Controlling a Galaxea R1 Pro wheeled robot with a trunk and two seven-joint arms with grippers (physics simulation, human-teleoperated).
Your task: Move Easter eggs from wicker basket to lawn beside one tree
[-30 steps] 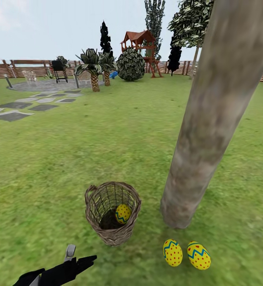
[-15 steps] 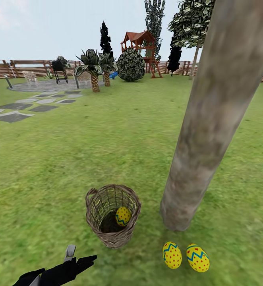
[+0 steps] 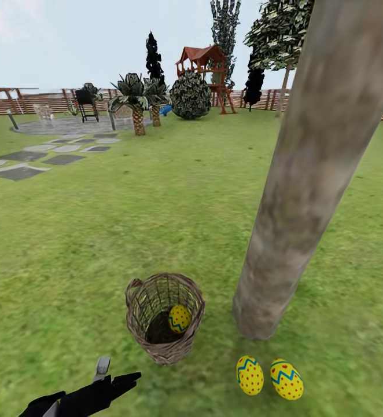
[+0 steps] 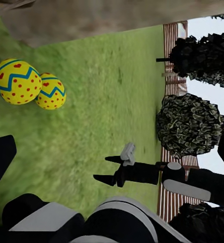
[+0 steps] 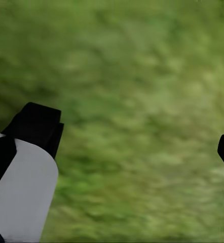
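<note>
the left gripper [image 3: 113, 375] is seen spread open low over the lawn [image 3: 70, 243]; the right gripper [image 5: 137, 142] is parted over grass. one easter egg [image 3: 179, 318] lies inside the wicker basket [image 3: 164, 317]; two eggs [image 3: 269, 377] lie beside the tree [image 3: 307, 174]

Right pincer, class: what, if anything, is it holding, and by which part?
Nothing. In the right wrist view the right pincer is open, with only blurred lawn between its fingers. No egg is between them.
</note>
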